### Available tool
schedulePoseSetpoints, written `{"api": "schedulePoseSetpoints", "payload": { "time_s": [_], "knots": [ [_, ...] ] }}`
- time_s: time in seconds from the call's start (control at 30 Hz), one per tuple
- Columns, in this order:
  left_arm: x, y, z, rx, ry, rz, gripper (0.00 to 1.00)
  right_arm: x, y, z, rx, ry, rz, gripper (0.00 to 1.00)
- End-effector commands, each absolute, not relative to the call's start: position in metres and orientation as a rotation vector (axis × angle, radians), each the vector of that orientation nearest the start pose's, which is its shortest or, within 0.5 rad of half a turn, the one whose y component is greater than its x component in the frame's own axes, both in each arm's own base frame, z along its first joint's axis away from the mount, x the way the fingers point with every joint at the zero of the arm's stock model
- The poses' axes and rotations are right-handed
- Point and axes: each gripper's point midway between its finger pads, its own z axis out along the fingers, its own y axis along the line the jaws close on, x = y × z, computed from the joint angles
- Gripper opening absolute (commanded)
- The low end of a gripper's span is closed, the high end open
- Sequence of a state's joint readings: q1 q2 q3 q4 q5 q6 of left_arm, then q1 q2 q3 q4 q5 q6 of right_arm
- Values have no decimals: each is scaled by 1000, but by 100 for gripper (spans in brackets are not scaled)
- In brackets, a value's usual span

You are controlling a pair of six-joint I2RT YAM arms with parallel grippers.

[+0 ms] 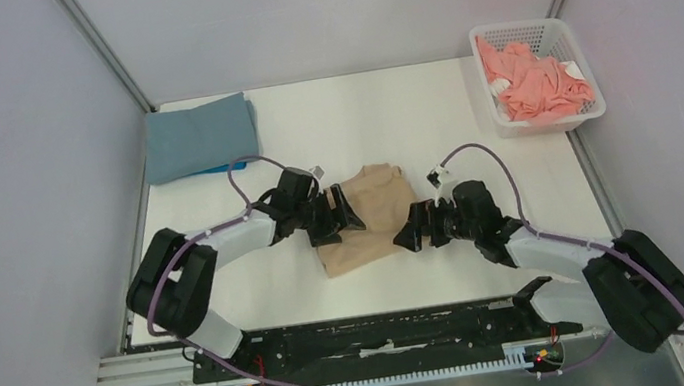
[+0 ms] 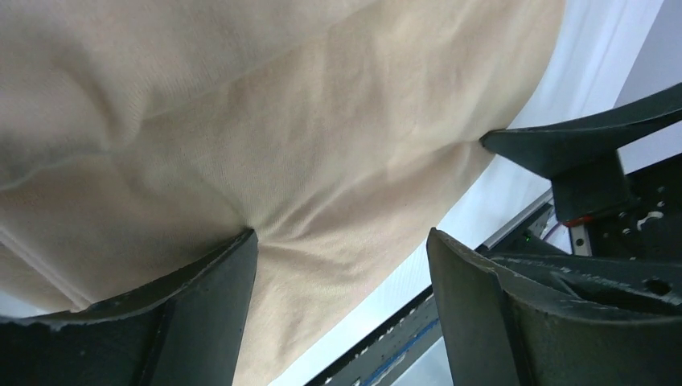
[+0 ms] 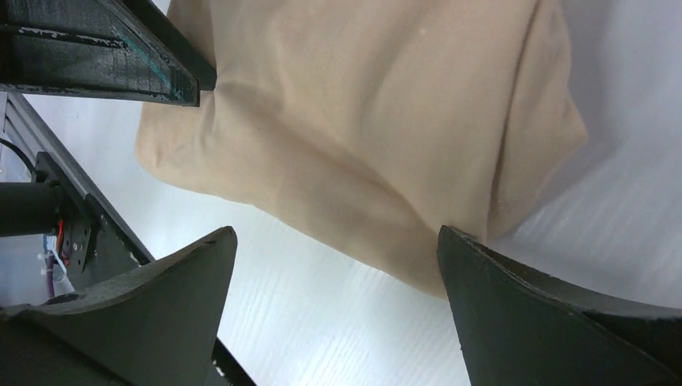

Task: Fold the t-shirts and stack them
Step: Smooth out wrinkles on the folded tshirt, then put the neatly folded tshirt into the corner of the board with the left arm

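Observation:
The tan t-shirt lies folded small in the middle of the table; it also shows in the left wrist view and the right wrist view. My left gripper is open, low over the shirt's left edge, with cloth between its fingers. My right gripper is open at the shirt's right near corner, one fingertip touching the cloth edge. A folded grey-blue t-shirt lies at the back left on a bright blue one. The coral pink t-shirt is crumpled in the basket.
The white lattice basket stands at the back right corner. Grey walls close in the table on left, right and back. A black rail runs along the near edge between the arm bases.

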State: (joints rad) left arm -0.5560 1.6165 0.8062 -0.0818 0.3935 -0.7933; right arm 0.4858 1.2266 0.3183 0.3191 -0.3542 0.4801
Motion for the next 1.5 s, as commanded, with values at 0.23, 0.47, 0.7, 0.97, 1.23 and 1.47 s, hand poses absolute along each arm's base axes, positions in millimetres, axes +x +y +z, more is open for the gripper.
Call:
{"api": "schedulePoseSetpoints", "payload": {
  "time_s": [0.23,0.47,0.7,0.97,1.23,1.47],
  "knots": [
    [321,-250,77,-225,2562,-714,84,293,226,110,-258,2076,820,98],
    [353,-218,24,-359,2688,-600,82,365,255,91,-243,2111,810,98],
    [362,-204,-1,-396,2724,-615,82,408,255,31,-142,2188,782,98],
    [383,-191,49,-350,2618,-514,81,412,248,56,-178,2155,732,98],
    [374,-116,143,-523,2373,-129,85,412,184,163,-55,1950,494,98],
    [301,-131,112,-547,2456,-358,89,338,133,157,126,1885,459,98]
  ]
}}
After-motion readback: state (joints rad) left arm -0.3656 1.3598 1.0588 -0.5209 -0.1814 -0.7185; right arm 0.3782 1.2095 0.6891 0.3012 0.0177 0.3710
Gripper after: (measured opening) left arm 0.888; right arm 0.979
